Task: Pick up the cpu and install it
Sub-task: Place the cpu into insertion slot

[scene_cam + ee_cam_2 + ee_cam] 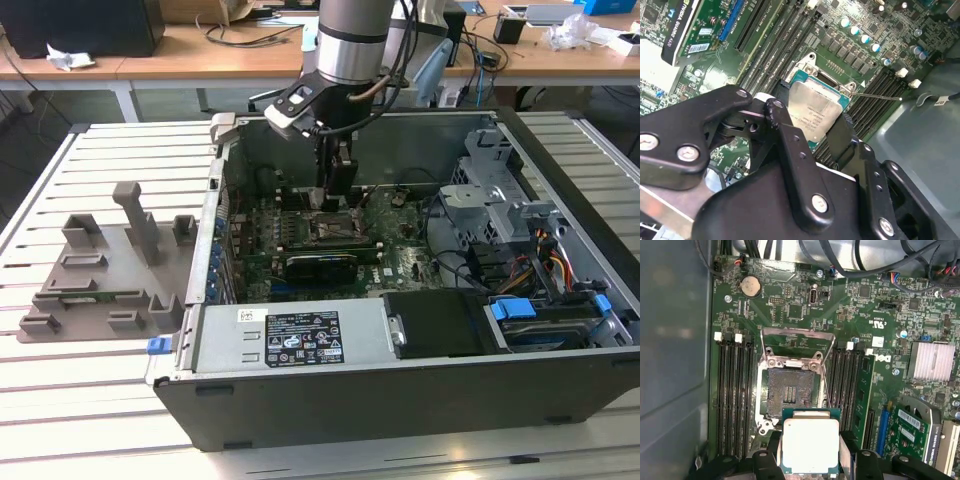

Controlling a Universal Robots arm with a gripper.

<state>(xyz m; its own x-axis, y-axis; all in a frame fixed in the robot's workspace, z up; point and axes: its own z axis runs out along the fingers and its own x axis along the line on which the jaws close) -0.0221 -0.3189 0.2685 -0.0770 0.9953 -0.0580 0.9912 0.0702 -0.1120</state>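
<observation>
Item: cpu (811,445), pick-up done, clamped between your jaws by opposite edges, hanging just short of the open, empty socket (790,392) ahead of them; seating not yet done.

In the exterior view the arm (352,40) is cut off by the picture's edge at twelve o'clock. The gripper (335,190) stands in front of the twelve o'clock side of the socket (330,228), and whatever sits between its fingertips is too small for you to tell there. In the second wrist view the gripper's black links (790,165) cover one side of the cpu (815,112) and most of the socket (812,59) beneath it. In the first wrist view the cpu (807,442) hides the socket's (790,390) edge nearest the gripper, and the picture's edge cuts off the fingers (845,450).
</observation>
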